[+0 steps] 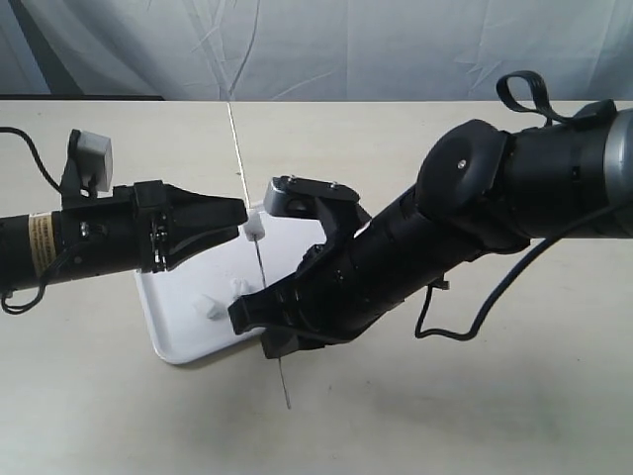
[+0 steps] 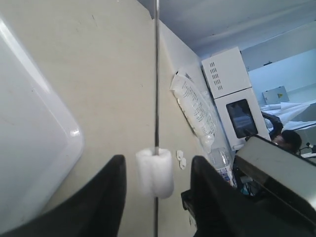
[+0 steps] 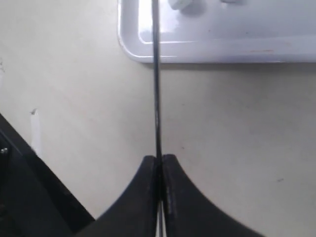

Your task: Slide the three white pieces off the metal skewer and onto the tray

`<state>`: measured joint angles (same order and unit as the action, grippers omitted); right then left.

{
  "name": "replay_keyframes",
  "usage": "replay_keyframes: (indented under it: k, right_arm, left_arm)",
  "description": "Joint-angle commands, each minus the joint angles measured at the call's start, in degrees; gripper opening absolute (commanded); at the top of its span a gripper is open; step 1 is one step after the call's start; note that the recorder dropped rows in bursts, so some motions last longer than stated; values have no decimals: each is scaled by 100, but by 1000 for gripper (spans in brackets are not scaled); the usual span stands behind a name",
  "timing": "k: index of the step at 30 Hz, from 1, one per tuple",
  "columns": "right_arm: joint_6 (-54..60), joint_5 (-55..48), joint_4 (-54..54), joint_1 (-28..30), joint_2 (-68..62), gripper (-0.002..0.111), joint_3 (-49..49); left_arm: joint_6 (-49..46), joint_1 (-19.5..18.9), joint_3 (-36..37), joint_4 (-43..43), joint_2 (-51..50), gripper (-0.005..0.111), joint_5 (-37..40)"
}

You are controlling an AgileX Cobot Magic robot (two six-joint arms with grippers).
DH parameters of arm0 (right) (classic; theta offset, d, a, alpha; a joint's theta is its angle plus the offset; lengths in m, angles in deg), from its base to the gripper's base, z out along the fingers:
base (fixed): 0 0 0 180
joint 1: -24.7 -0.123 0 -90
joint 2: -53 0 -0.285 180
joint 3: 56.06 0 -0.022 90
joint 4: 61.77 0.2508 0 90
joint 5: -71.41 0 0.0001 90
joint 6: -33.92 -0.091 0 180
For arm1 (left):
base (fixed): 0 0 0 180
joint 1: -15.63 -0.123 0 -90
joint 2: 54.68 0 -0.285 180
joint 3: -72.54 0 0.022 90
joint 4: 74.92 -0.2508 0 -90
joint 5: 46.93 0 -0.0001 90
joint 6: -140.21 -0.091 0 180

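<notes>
The metal skewer (image 1: 242, 168) stands steeply tilted over the tray (image 1: 173, 317), and my right gripper (image 1: 257, 320) is shut on its lower part. In the right wrist view the fingers (image 3: 148, 177) pinch the skewer (image 3: 156, 89) tight. One white piece (image 1: 255, 230) is still threaded on it above the tray. My left gripper (image 2: 158, 159) is open around that piece (image 2: 155, 174), with a gap on each side. Two more white pieces (image 1: 208, 305) (image 1: 237, 287) lie loose on the tray.
The tray (image 3: 222, 47) lies on a beige table (image 1: 445, 416). My right arm's bulky black body (image 1: 415, 247) and a loose cable (image 1: 465, 332) hang over the table's right half. A pale cloth backdrop (image 1: 396, 49) closes the far side.
</notes>
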<state>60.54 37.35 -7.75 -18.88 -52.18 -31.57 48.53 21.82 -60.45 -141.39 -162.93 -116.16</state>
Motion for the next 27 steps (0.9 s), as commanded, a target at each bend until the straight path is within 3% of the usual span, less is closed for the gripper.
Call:
replay_keyframes:
  k: [1,14,19,27]
  right_arm:
    - [478,-166,454,12,53,-1,-7]
    - [699,-307,581,12,53,-1,-7]
    - [712,-309,581,12,53,-1,-7]
    - [721,-312,546,12,53,-1,-7]
  left_arm:
    - [69,29,-12,-104,47,41,-73]
    - [311,29,-12,-213,47,38,-73]
    - [311,29,-12,-213,47,23,-73]
    - [311,29,-12,59,47,22,-73]
